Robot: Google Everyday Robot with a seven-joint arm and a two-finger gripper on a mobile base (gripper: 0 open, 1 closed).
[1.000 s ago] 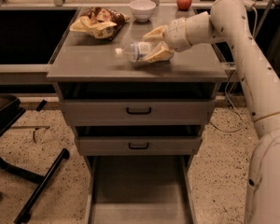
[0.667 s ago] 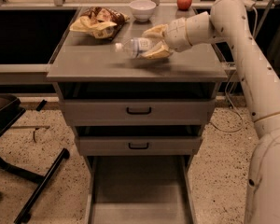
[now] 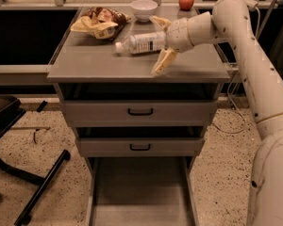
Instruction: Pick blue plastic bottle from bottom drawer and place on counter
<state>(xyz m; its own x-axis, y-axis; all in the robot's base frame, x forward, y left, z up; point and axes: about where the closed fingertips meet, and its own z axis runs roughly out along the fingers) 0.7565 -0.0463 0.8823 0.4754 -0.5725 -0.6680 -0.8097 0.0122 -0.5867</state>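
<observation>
Bottle (image 3: 137, 44): on its side on counter (image 3: 94, 61), long axis left-right, cap left, base between fingers of gripper (image 3: 155, 45). Jaws spread wide, released, gripping nothing.

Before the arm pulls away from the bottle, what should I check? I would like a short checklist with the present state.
1. Blue plastic bottle on the counter: ok, lying on its side.
2. Gripper open: ok, fingers spread either side of the bottle's base.
3. Fingers clear of the bottle: cannot tell.
4. Bottle away from the counter's edges: ok.
5. Bowl and snack bag outside the likely retreat path: ok.
</observation>
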